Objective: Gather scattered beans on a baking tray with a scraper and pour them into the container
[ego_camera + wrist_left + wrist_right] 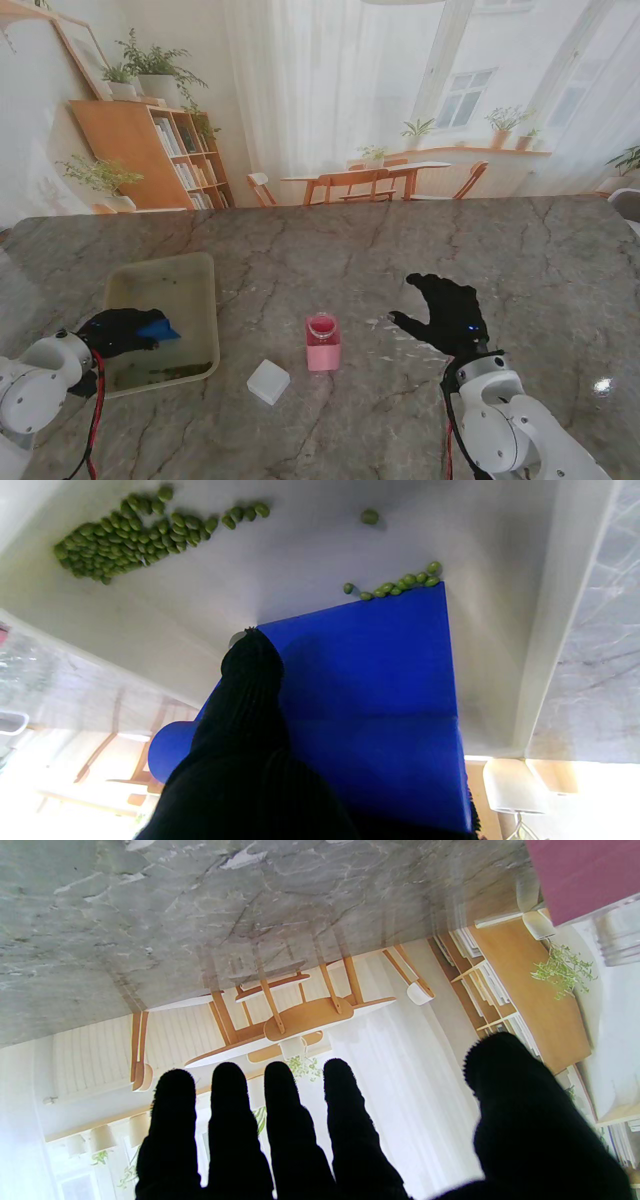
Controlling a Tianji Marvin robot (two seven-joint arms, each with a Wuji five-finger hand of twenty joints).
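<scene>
Black fingers (250,680) of the left hand (118,330) press on the blue scraper (370,700) and grip it inside the baking tray (205,290), near the left edge of the table (350,250). Its front edge touches a short row of beans (395,586). A big pile of beans (125,535) lies well apart, and one bean (370,516) sits alone.

If the scraper pushes fast or tilts, beans could roll past its sides or hop over the tray wall. The lone bean could get missed.

The right hand (447,312) hovers spread open above the table and holds nothing. The pink container (322,343) waits beside the tray.

From the stand, the beans are too small to count. The hand hides the scraper's handle.
</scene>
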